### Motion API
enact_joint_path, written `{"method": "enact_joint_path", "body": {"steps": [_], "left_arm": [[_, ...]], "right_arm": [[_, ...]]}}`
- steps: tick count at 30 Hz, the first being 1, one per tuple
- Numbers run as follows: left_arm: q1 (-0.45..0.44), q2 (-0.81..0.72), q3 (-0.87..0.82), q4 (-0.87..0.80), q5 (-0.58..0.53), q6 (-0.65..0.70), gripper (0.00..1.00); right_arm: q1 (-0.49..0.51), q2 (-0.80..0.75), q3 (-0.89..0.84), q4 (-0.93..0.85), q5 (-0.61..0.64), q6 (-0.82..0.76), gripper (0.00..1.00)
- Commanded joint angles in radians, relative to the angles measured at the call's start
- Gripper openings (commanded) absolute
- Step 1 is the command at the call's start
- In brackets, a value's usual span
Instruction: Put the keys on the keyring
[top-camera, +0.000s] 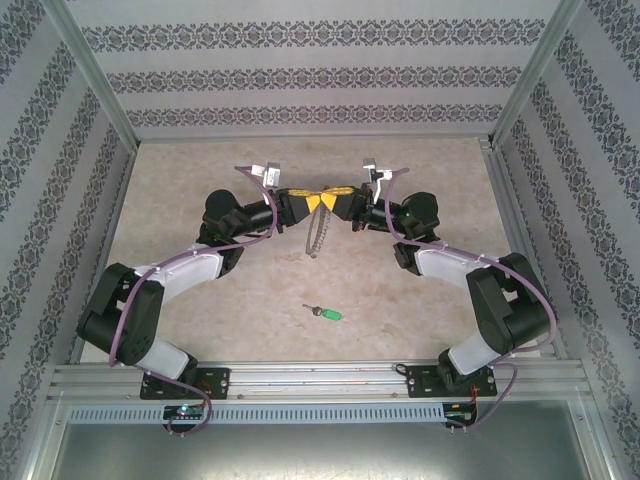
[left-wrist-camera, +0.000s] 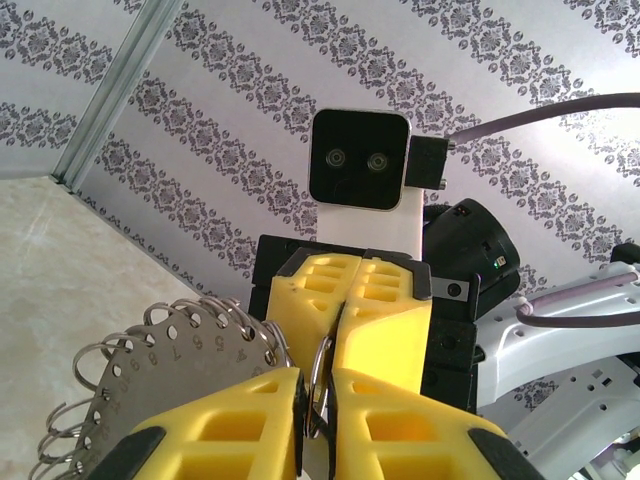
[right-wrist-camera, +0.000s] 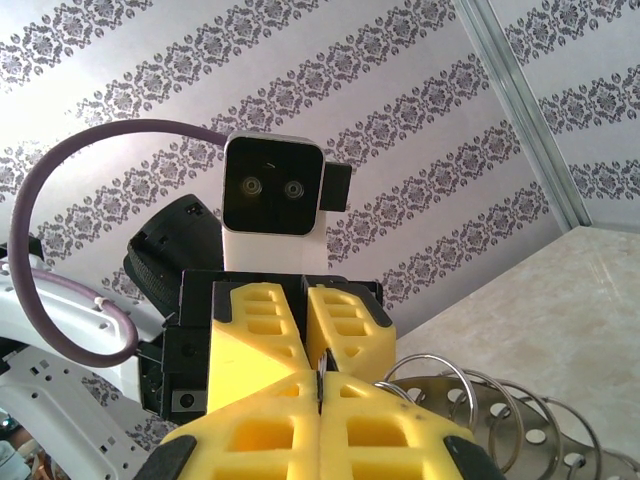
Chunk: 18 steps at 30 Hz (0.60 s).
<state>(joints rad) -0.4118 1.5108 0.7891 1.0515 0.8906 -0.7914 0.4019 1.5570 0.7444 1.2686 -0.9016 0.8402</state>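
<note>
Both grippers meet tip to tip above the middle of the table, the right shut on a thin wire loop of the keyring, the left still slightly open around it. The keyring (top-camera: 318, 236) hangs floppy below them as a dark grey coil. In the left wrist view my left gripper (left-wrist-camera: 318, 390) is closing on the wire, and the keyring's perforated numbered plate with several rings (left-wrist-camera: 170, 365) sits to its left. The right gripper (left-wrist-camera: 347, 300) faces it. In the right wrist view my right gripper (right-wrist-camera: 318, 385) is closed on the wire, with rings (right-wrist-camera: 470, 400) to its right. The green-headed key (top-camera: 326, 313) lies alone on the table, nearer the arm bases.
Patterned walls and metal frame posts (top-camera: 95, 75) enclose the beige table (top-camera: 180, 190). A metal rail (top-camera: 320, 378) runs along the near edge by the arm bases. The arms' elbows (top-camera: 120, 310) bulge out to both sides.
</note>
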Motion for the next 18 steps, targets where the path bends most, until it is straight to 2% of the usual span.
{"method": "enact_joint_path", "body": {"steps": [1,9,10,13,14,18], "left_arm": [[0.007,0.007,-0.008,0.085,0.029,-0.008,0.14],[0.006,0.009,0.001,0.081,0.035,0.001,0.00],[0.006,0.007,0.003,0.073,0.038,0.007,0.00],[0.007,-0.018,-0.001,0.025,0.039,0.065,0.00],[0.006,-0.030,-0.007,0.000,0.034,0.096,0.00],[0.007,-0.102,-0.016,-0.188,-0.022,0.260,0.00]], "right_arm": [[0.002,0.003,0.030,0.064,0.012,0.008,0.00],[0.001,0.002,0.028,0.057,0.014,0.010,0.00],[-0.004,0.000,0.025,0.054,0.019,0.013,0.06],[-0.025,-0.019,0.002,0.057,0.041,0.039,0.37],[-0.035,-0.033,-0.010,0.048,0.058,0.044,0.44],[-0.086,-0.129,-0.083,-0.048,0.130,0.034,0.60]]}}
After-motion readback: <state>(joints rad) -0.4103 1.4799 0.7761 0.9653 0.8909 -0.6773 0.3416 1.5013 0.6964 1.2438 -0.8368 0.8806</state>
